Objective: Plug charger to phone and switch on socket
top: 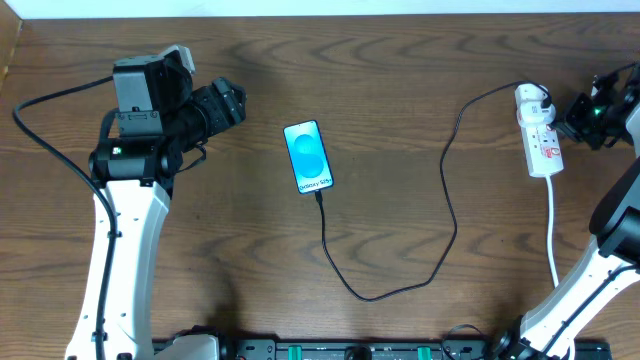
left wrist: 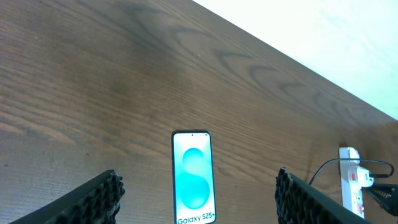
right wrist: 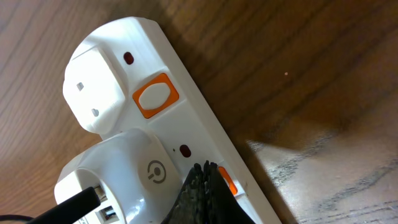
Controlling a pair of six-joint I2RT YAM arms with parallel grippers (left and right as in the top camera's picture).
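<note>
Two arms work at a brown wooden table (top: 400, 60), one on the left side and one at the right edge. The left gripper (top: 236, 100) hovers above the wood to the left of the phone. Its fingers (left wrist: 93, 199) are spread wide with nothing between them. The right gripper (top: 583, 110) is beside the far end of the socket. Its fingertips (right wrist: 198, 186) are pressed together, grasp nothing, and rest against an orange switch (right wrist: 227, 182).

The charger (top: 445, 200) is a thin black cable. It runs from the bottom edge of the phone toward the near side of the table, curves right in a wide loop, and climbs to the far end of the socket. The socket (top: 543, 145) is a white strip lying lengthwise near the right edge, and its white cord (top: 553, 230) trails toward the near side. The phone (top: 307, 156) lies flat near the table's middle, cyan screen up, with the cable's small plug at its bottom edge. A white adapter (right wrist: 124, 174) sits in the socket, just beside the pressed switch. A second orange switch (right wrist: 155, 96) is uncovered.
</note>
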